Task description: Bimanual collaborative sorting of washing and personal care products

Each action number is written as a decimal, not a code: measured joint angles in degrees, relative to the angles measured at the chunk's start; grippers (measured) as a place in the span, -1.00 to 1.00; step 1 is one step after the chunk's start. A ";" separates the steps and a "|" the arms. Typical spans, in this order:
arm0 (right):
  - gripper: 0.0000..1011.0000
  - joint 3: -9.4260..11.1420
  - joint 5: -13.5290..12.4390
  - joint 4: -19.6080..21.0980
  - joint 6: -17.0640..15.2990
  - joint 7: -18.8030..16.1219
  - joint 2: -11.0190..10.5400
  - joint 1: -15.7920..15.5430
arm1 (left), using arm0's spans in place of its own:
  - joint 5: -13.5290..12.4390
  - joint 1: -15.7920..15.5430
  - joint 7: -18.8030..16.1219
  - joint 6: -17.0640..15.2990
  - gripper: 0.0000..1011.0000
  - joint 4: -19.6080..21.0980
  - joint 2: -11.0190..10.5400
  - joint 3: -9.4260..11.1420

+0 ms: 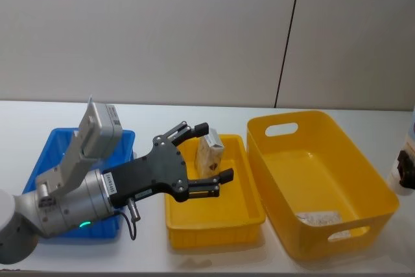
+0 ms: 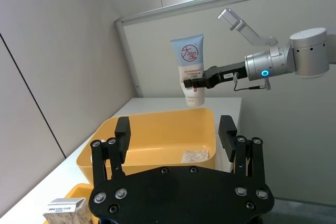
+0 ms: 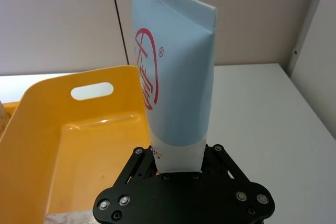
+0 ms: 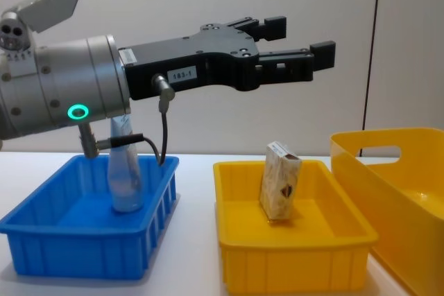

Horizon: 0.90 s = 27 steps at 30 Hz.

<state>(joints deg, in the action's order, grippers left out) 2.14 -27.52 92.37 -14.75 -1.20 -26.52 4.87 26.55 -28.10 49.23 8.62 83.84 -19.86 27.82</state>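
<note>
Left gripper (image 4: 295,41) released above the small yellow tray (image 4: 291,268) — beige carton (image 4: 279,188) upright inside.
Right gripper (image 2: 188,83) grasps the pale-blue tube (image 2: 190,69) aloft — far right, beyond the large yellow bin (image 1: 363,186).

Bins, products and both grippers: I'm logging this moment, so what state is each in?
Left gripper: open, empty, above the small yellow bin.
Right gripper: shut on the pale-blue tube, held upright in the air.
Beige carton: standing in the small yellow bin.
Large yellow bin: holds a small packet.
Blue bin: holds a clear bottle.
</note>
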 joint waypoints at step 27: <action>-0.55 -4.71 4.27 -1.80 6.45 -5.38 1.51 4.37 | 0.00 0.00 0.00 0.00 0.98 0.00 0.00 0.00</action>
<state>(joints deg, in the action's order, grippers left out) -2.57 -23.25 90.57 -8.30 -6.58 -25.01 9.23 26.55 -28.09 49.23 8.62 83.84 -19.86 27.83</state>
